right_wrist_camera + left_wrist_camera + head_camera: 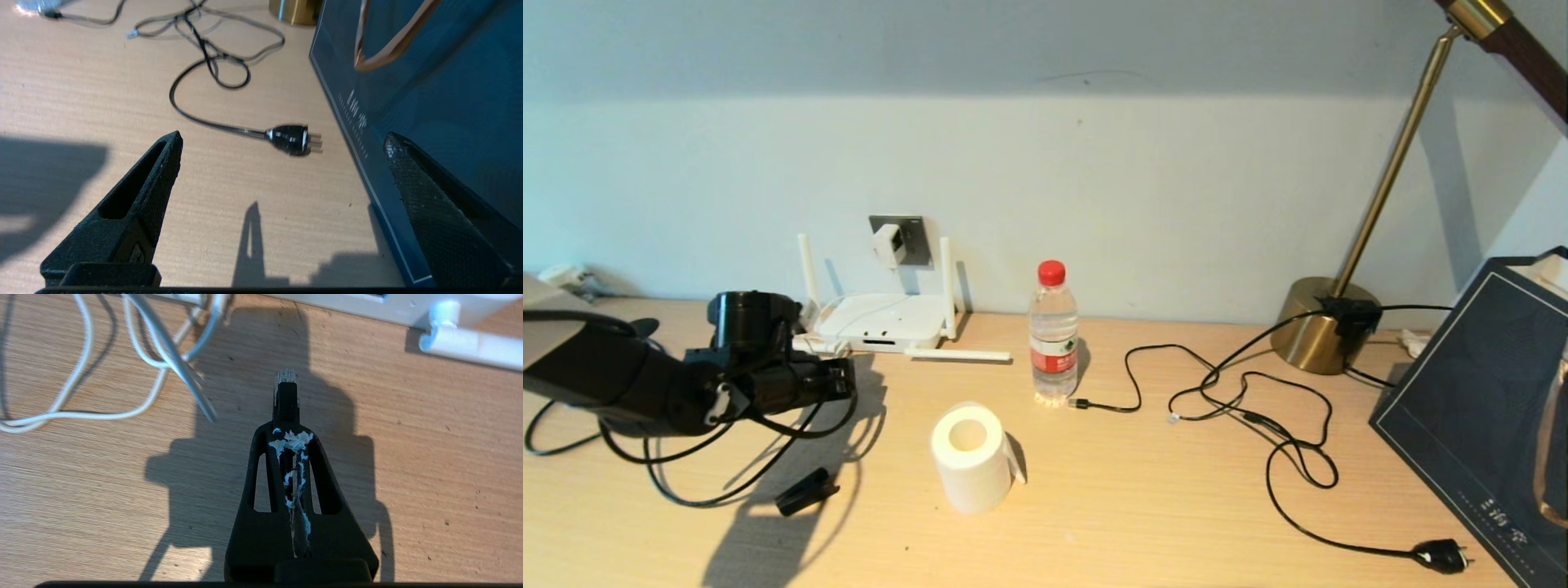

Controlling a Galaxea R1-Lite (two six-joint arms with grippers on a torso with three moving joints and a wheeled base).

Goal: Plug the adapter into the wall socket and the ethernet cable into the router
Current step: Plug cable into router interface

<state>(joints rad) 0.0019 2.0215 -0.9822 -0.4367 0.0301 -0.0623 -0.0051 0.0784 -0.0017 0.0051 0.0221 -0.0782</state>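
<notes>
My left gripper (846, 380) (286, 430) is shut on the ethernet cable's plug (286, 398). Its clear tip sticks out past the fingertips, a short way from the router's front edge and pointing at it. The black cable (719, 501) trails in loops under the arm. The white router (882, 321) (367, 306) lies flat against the wall, one antenna (470, 345) folded down on the desk. The white adapter (889, 244) sits in the grey wall socket (913, 238) above it, its white cord (81, 396) curling over the desk. My right gripper (283, 135) hangs open over the desk.
A water bottle (1053, 343) and a white paper roll (970, 457) stand mid-desk. A thin black cord ends in a two-pin plug (1441, 555) (292, 139). At right are a brass lamp base (1327, 322) and a dark blue bag (1486, 408). A small black clip (805, 492) lies near the cable loops.
</notes>
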